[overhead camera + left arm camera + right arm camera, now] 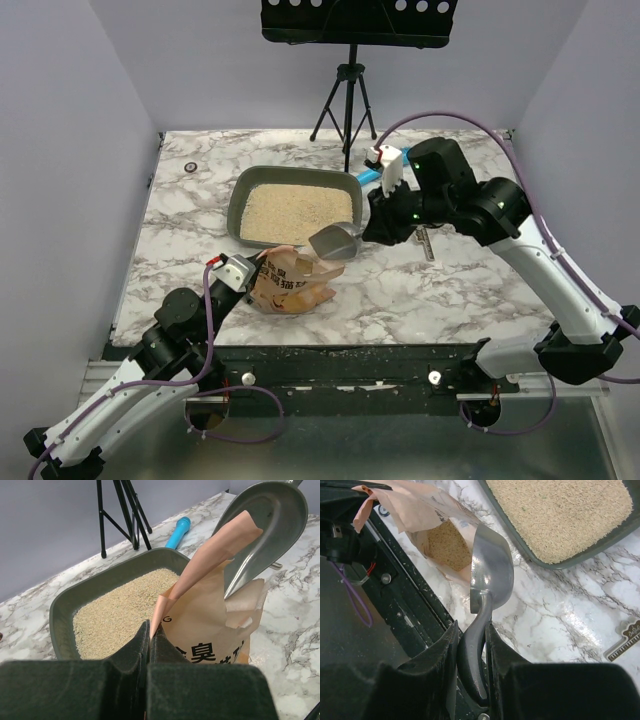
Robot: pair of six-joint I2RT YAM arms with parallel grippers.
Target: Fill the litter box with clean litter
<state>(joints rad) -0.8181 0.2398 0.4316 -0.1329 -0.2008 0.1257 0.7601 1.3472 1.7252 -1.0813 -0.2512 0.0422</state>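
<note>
The dark grey-green litter box (243, 190) sits at mid table and holds a bed of pale beige clean litter (298, 212); it also shows in the left wrist view (62, 610) and the right wrist view (560, 562). My left gripper (245, 272) is shut on the rim of the orange-pink bag (210, 630), holding it open. More litter lies inside the bag (449, 545). My right gripper (375, 232) is shut on the handle of the silver scoop (492, 570), whose empty bowl hangs above the bag's mouth, just in front of the box.
A blue tube (178, 531) lies behind the box's right corner. A black tripod (345, 105) stands at the back. A small ruler-like strip (426, 243) lies on the marble right of the scoop. A dark ring (190, 166) lies at the back left.
</note>
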